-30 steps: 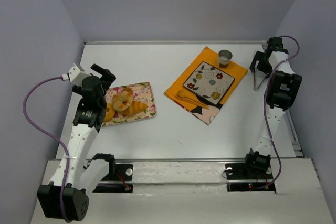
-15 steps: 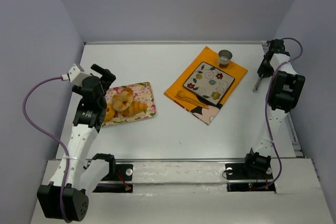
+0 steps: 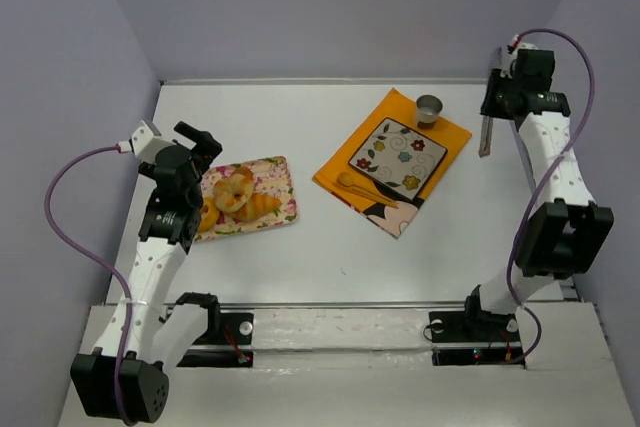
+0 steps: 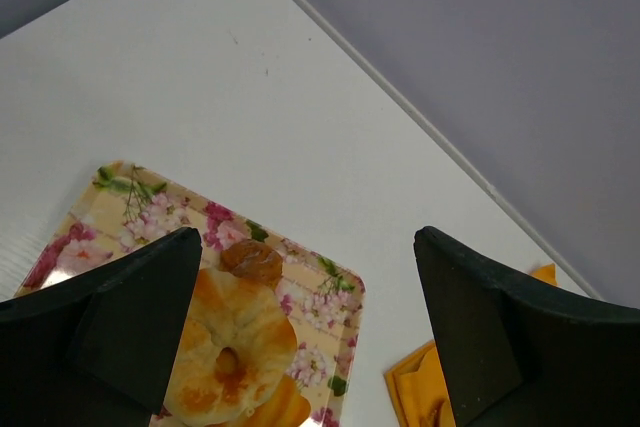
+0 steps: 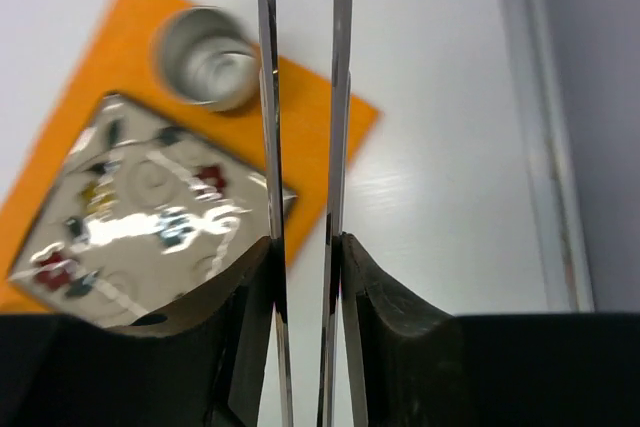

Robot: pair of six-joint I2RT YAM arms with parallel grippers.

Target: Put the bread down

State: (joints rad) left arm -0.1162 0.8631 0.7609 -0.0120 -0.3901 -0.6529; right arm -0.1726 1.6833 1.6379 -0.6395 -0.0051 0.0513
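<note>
The bread (image 3: 233,192) is a ring-shaped golden bun with a centre hole, lying on a floral tray (image 3: 283,169) at the left. In the left wrist view the bread (image 4: 230,347) sits low in frame on the tray (image 4: 140,197). My left gripper (image 3: 200,144) hovers open over the tray's far left corner, its black fingers wide apart (image 4: 307,247) with nothing between them. My right gripper (image 3: 503,99) at the back right is shut on metal tongs (image 3: 486,137). The tongs' two thin blades (image 5: 268,97) run close together between the pads (image 5: 305,247).
A croissant (image 3: 262,207) and a small dark roll (image 4: 252,260) share the tray. An orange napkin (image 3: 448,133) holds a flowered square plate (image 3: 398,154), a metal cup (image 3: 429,107) and a wooden spoon (image 3: 355,184). The table's right rail (image 5: 545,127) is near the tongs.
The right arm has stretched up and toward the back, carrying the tongs a little left toward the napkin. The tongs' blades have been squeezed closer together. The left arm is still.
</note>
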